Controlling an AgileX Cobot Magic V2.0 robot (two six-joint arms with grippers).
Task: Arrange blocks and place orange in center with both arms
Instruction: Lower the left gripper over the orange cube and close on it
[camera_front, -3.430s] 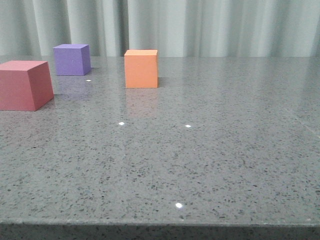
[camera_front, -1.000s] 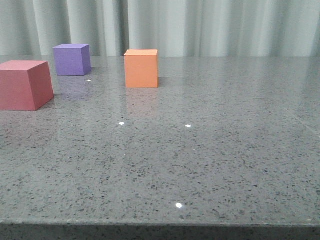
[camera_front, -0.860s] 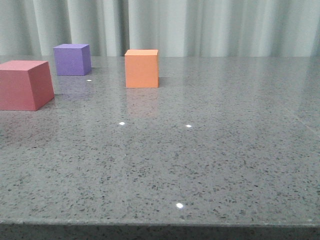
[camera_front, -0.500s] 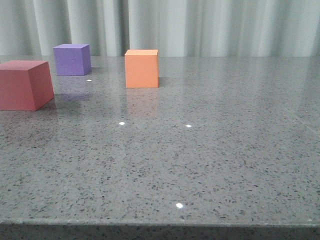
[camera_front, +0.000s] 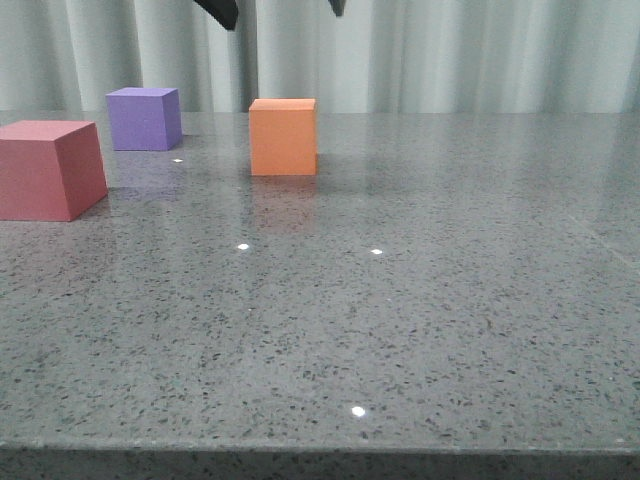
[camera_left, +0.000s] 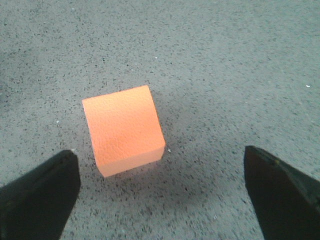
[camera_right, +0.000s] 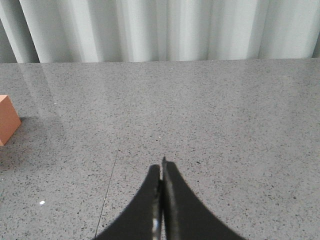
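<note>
Hovering wide-spread left gripper (camera_left: 160, 200) above lone orange cube (camera_left: 125, 129)

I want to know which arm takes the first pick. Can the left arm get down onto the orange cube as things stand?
Probably yes. The left gripper hangs open above the orange cube, fingers spread wider than it, with only bare table around it.

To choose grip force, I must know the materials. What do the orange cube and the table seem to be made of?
Orange cube: probably foam or soft rubber; the matte face shows a fine leathery grain and no shine. Table: looks like polished grey stone or a stone-look composite; it is speckled and mirrors the cubes and small light spots.
</note>
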